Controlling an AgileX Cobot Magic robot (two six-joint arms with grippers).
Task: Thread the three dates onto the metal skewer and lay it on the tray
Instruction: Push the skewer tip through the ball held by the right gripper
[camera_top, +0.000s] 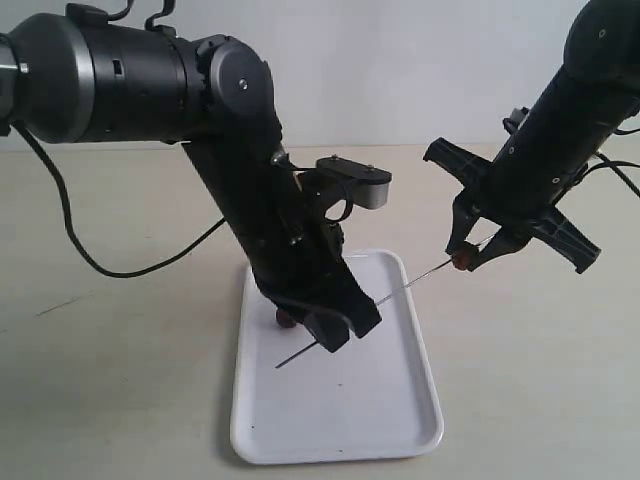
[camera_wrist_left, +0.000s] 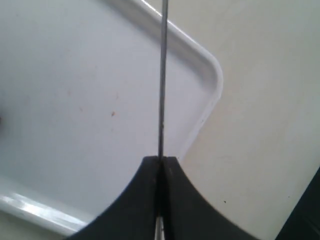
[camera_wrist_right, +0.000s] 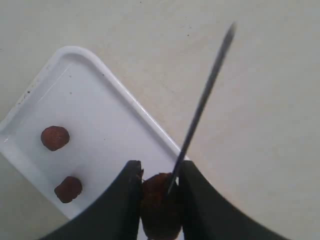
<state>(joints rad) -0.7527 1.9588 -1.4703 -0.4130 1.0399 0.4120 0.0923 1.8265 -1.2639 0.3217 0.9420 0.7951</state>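
My left gripper (camera_top: 337, 335) is shut on the thin metal skewer (camera_top: 410, 283), holding it slanted above the white tray (camera_top: 340, 415). The rod's upper end reaches my right gripper (camera_top: 464, 258), which is shut on one dark reddish-brown date (camera_top: 461, 261). In the right wrist view the skewer (camera_wrist_right: 202, 105) meets that date (camera_wrist_right: 159, 200) between the fingers of the right gripper (camera_wrist_right: 159, 172), close to one of them. Two more dates (camera_wrist_right: 55, 137) (camera_wrist_right: 68, 189) lie on the tray (camera_wrist_right: 100, 107). In the left wrist view the skewer (camera_wrist_left: 162, 75) sticks straight out of the left gripper (camera_wrist_left: 160, 160) over the tray (camera_wrist_left: 212, 65).
The tray lies on a plain beige tabletop (camera_top: 120, 380). A black cable (camera_top: 70, 225) trails from the left arm across the table at the left. The left arm hides most of the tray's far left corner, where one date (camera_top: 287, 319) peeks out.
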